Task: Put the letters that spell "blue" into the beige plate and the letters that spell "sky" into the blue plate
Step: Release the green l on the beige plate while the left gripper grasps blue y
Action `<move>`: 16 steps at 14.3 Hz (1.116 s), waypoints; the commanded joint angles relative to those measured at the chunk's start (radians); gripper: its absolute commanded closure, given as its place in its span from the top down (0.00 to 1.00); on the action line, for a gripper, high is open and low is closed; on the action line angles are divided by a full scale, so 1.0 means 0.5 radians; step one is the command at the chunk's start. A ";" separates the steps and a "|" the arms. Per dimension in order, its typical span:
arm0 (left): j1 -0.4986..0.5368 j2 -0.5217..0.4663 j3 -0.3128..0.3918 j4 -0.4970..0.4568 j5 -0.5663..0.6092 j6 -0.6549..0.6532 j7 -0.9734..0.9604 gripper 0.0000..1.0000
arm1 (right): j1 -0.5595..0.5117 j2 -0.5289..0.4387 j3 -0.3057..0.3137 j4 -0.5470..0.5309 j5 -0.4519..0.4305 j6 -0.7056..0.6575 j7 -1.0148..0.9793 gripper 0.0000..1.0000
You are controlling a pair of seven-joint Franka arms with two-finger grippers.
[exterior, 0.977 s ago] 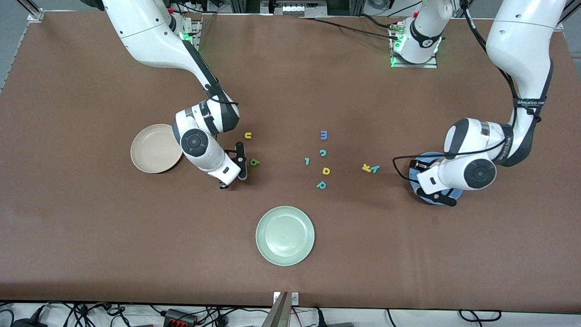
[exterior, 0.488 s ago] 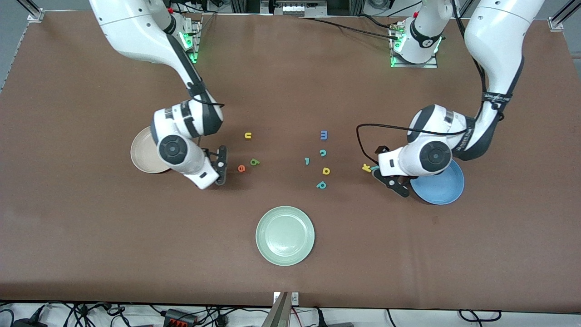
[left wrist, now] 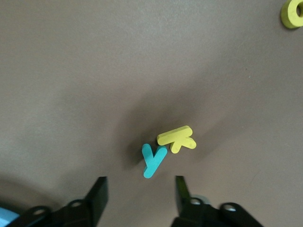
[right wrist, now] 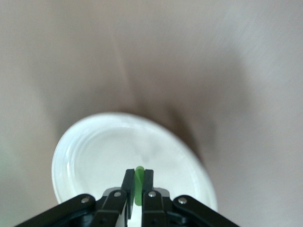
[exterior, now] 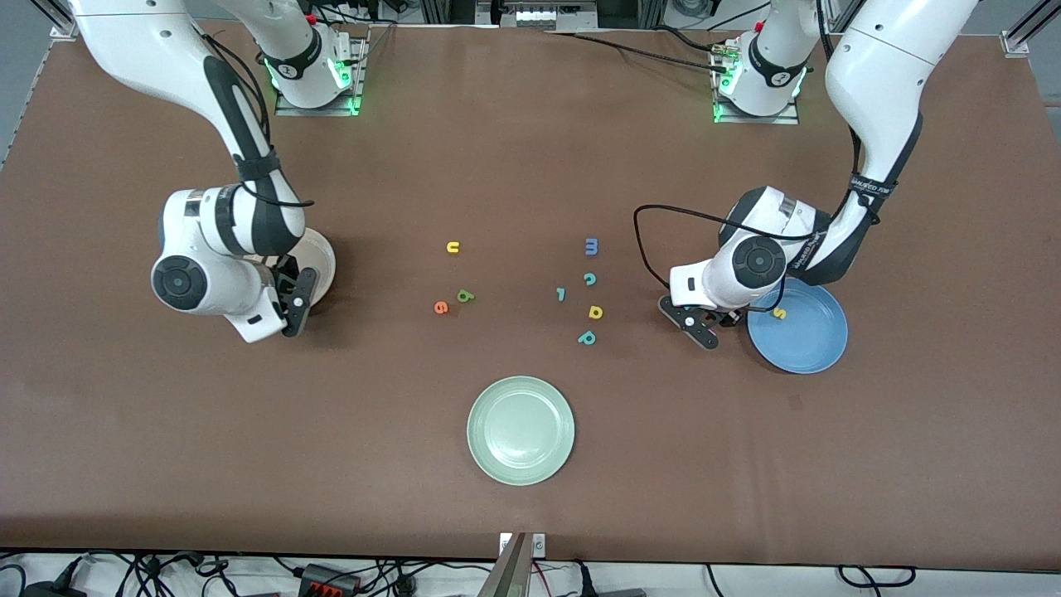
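My right gripper (exterior: 296,303) is shut on the thin green l (right wrist: 139,185) and hangs over the beige plate (exterior: 324,256), which shows low in the right wrist view (right wrist: 94,156). My left gripper (exterior: 710,326) hovers low beside the blue plate (exterior: 808,348), which holds the yellow s (exterior: 779,313). In the left wrist view its fingers stand open (left wrist: 140,182), with the teal y (left wrist: 153,161) and yellow k (left wrist: 177,139) touching each other just ahead of them. That gripper hides both letters in the front view. The yellow u (exterior: 452,247), green b (exterior: 466,295) and orange e (exterior: 441,308) lie mid-table.
A pale green plate (exterior: 520,429) sits nearest the front camera. Between the two arms lie a blue m (exterior: 591,246), teal c (exterior: 589,279), small teal l-shaped piece (exterior: 561,293), yellow d (exterior: 595,312) and teal p (exterior: 587,337).
My right gripper has carried the green l from beside the b and e to over the beige plate. My left gripper has left the blue plate and come over the k and y, its fingers narrowing.
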 commanded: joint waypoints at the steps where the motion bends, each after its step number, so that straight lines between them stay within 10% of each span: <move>1: -0.016 0.016 -0.011 -0.006 0.123 0.055 0.020 0.54 | -0.031 -0.145 0.031 -0.252 -0.024 0.061 0.033 0.00; 3: -0.013 0.065 -0.011 -0.018 0.157 0.113 0.020 0.50 | -0.040 -0.155 0.031 -0.320 -0.027 0.159 0.024 0.16; 5: -0.016 0.096 -0.011 -0.015 0.160 0.190 0.023 0.49 | -0.043 -0.167 0.031 -0.302 -0.021 0.148 0.060 1.00; 16: -0.016 0.078 -0.011 -0.012 0.175 0.181 0.032 0.09 | 0.260 0.075 0.056 0.357 0.022 -0.033 1.037 1.00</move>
